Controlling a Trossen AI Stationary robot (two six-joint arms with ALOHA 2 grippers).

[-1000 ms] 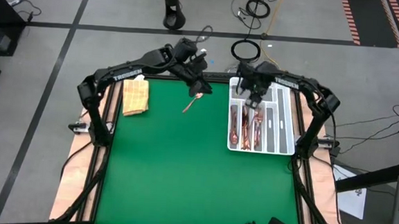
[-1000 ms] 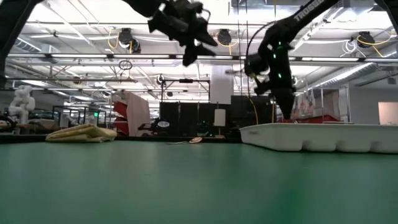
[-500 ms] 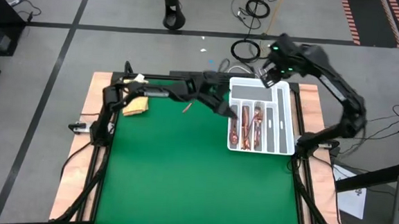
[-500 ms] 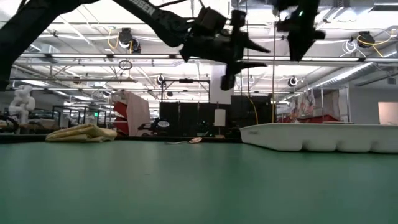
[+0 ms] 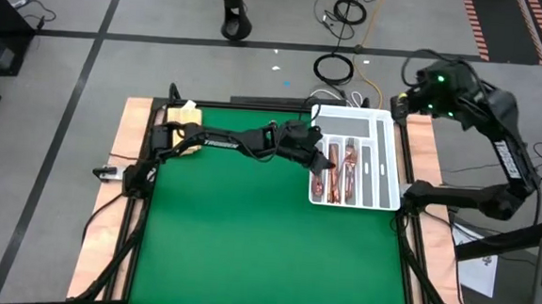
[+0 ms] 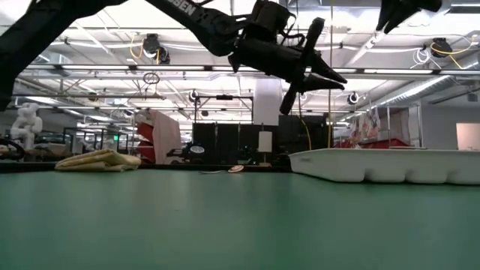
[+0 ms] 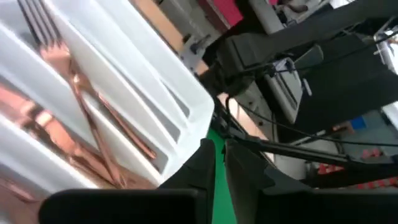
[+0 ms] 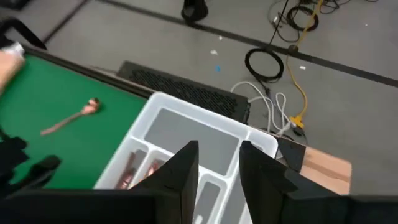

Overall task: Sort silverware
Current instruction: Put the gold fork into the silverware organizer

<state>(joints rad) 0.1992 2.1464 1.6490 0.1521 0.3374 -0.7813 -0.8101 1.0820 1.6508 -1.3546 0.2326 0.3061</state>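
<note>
Silverware (image 5: 336,170) lies in the tray (image 5: 390,169) at the desk's far right corner; 1 spoon (image 8: 71,118) lies outside. We cannot tell the left gripper's (image 5: 320,155) grip above the tray's left rim; we should align lengthwise and release low. The right gripper (image 8: 214,149) waits, spread.

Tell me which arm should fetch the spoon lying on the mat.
Left. The left gripper hovers at the white tray's mat-side edge, close to the spoon; the right gripper is raised beyond the tray's far end.

White divided tray (image 5: 384,154) w/ grey compartment floors, copper-pink silverware (image 5: 338,167) inside it, one copper spoon (image 8: 69,117) beside tray on plain green table mat (image 5: 247,235), tan cloth (image 5: 184,117) far side of mat, black arms.
</note>
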